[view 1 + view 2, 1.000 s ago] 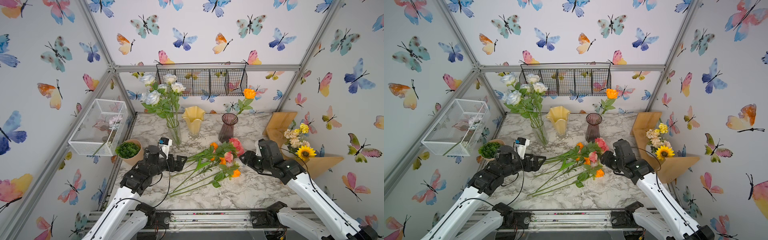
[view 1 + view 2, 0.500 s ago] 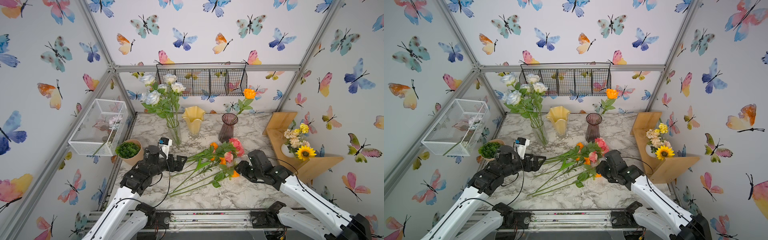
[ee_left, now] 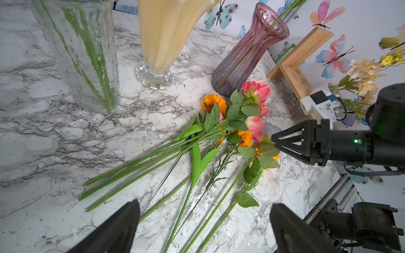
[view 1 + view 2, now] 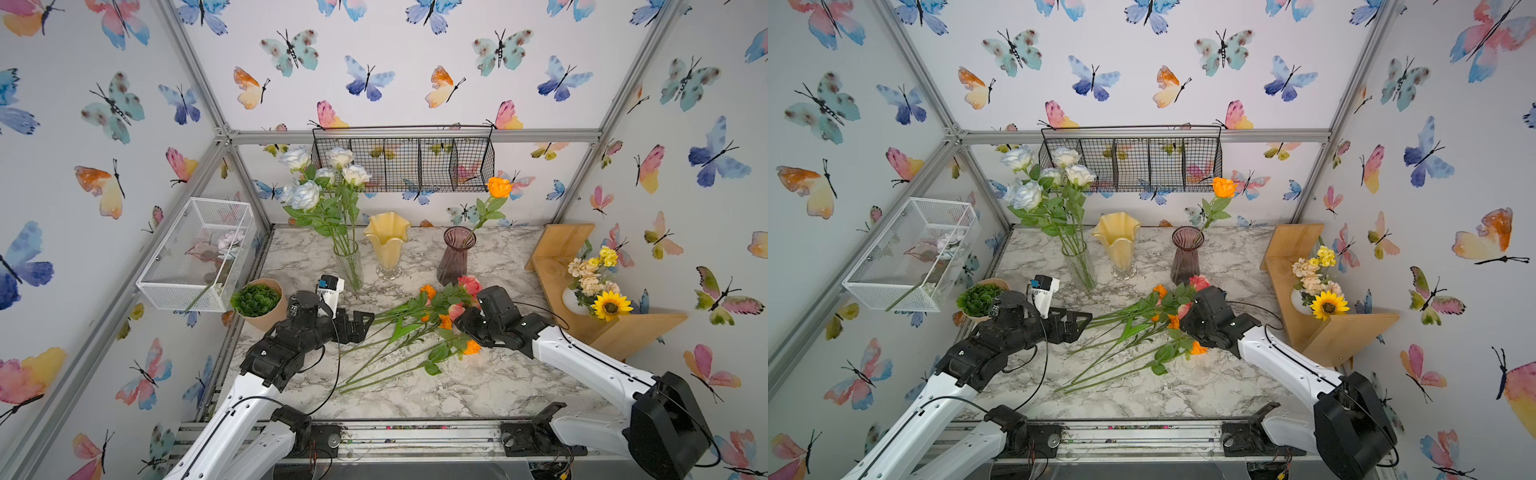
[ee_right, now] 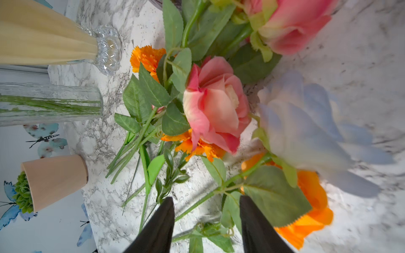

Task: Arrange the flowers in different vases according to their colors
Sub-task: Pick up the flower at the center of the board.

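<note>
The marble worktop (image 4: 478, 386) carries the loose flowers (image 4: 419, 328) in one heap at its middle. Their heads are crowded to the right and their stems cross as they fan toward the near left. That tangle looks like the main hazard: lift one stem and its neighbours may drag along. The purple vase (image 4: 455, 257), holding one orange rose (image 4: 498, 187), stands just beside the heap's far heads, so a long stem swung upward could tip it.

The right tool (image 5: 206, 201) hangs half-spread over the heads and grips nothing, with a leaf and a stem between its jaws. A pink rose (image 5: 214, 105), a pale-blue rose (image 5: 302, 131) and an orange bloom (image 5: 313, 197) overlap just ahead. Closing here could pinch only a leaf or catch two colours at once. The left tool (image 3: 205, 206) is spread wide and empty above the stem ends.

Around them:
- The wooden shelf (image 4: 557, 245) with its sunflower bouquet (image 4: 598, 286) crowds the right arm.
- A white wire basket (image 4: 195, 253) juts from the left wall.
- A black wire basket (image 4: 403, 164) hangs on the far wall above the vases.
- The clear cylinder (image 4: 348, 262), far left, holds the white roses (image 4: 324, 174).
- The yellow vase (image 4: 387, 245) beside it looks empty.
- The succulent pot (image 4: 257, 300) sits just beside the left arm.
</note>
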Action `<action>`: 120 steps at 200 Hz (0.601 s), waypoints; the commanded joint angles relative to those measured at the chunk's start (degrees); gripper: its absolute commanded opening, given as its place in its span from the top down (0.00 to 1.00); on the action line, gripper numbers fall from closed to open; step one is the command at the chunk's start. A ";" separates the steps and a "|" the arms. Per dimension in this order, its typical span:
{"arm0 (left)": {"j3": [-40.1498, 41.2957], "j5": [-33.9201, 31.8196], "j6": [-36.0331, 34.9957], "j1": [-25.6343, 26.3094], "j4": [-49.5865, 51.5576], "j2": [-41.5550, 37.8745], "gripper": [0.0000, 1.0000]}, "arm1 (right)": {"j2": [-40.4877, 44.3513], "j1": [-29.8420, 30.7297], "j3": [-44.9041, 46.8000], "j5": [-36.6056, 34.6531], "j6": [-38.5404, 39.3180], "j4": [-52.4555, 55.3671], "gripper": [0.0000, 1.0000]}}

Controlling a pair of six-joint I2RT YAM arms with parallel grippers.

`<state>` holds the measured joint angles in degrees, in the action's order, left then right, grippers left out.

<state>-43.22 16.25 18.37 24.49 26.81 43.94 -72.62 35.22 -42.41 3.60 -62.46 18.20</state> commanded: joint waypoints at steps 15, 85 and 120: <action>0.60 1.41 -0.49 0.28 -1.14 -0.35 0.02 | -3.13 1.08 0.11 -1.40 -2.30 -4.74 0.49; 0.65 3.59 -0.70 0.43 -1.56 -0.10 0.11 | -0.36 5.47 -4.75 -5.93 -0.74 3.42 0.50; -0.57 -1.69 0.94 11.74 -0.70 3.48 0.11 | 7.84 5.47 -5.35 -9.33 -0.60 10.21 0.47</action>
<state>-43.22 17.26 18.33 28.40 25.91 44.88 -69.58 40.64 -46.06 -0.78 -63.64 21.04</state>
